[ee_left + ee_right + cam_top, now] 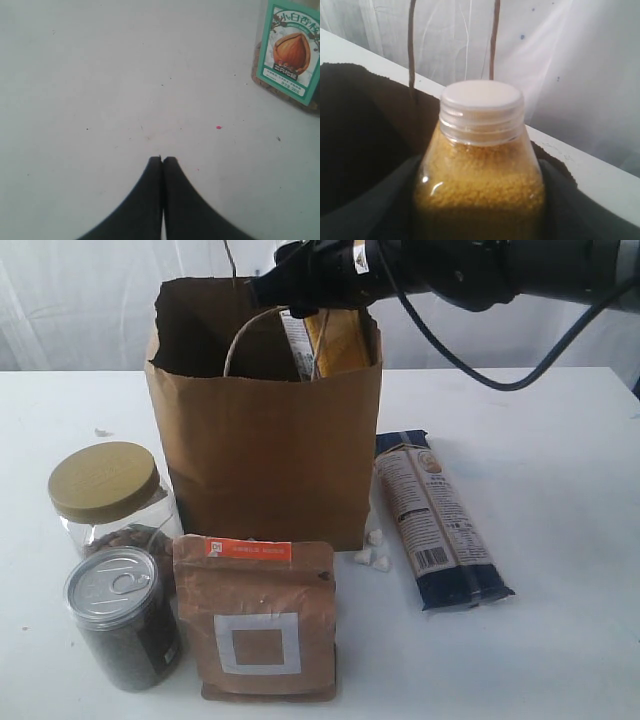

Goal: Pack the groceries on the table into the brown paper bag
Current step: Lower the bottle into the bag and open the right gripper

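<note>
The brown paper bag (pixel 265 460) is matt kraft; the dark jar (pixel 122 620) has a shiny metal top.

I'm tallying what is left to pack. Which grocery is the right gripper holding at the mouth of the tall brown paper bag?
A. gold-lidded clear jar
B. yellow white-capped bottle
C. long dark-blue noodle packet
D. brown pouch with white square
B: the right wrist view shows the yellow white-capped bottle between the dark fingers of the right gripper, over the brown paper bag.
</note>
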`<state>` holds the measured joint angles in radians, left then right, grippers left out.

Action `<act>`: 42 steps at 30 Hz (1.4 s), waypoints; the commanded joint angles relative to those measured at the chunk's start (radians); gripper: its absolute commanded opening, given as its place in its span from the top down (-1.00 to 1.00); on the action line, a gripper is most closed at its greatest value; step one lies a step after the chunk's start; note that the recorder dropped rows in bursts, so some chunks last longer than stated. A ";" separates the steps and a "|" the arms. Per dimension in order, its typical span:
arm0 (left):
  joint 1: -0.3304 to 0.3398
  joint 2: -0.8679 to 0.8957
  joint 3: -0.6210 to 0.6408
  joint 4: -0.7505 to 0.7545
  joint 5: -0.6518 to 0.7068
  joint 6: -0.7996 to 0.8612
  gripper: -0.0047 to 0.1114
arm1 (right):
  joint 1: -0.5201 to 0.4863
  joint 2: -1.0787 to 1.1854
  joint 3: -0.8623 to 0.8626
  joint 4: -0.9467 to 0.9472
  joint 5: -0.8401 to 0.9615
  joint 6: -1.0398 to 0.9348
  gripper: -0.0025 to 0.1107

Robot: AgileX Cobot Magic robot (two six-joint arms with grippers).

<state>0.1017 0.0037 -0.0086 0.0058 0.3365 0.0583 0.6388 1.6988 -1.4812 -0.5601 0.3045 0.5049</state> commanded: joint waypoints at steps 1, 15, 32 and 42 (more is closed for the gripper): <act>-0.009 -0.004 0.009 -0.006 0.005 -0.007 0.92 | -0.010 -0.020 -0.013 -0.014 -0.014 -0.004 0.07; -0.009 -0.004 0.009 -0.006 0.005 -0.007 0.92 | -0.010 -0.020 -0.013 -0.009 -0.006 -0.004 -0.15; -0.009 -0.004 0.009 -0.006 0.005 -0.007 0.92 | -0.010 -0.022 -0.013 -0.003 -0.017 -0.017 -0.15; -0.009 -0.004 0.009 -0.006 0.005 -0.007 0.92 | -0.010 -0.076 -0.013 -0.047 -0.115 -0.027 -0.15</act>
<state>0.1017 0.0037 -0.0086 0.0058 0.3365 0.0583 0.6388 1.6509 -1.4919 -0.5984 0.2023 0.4863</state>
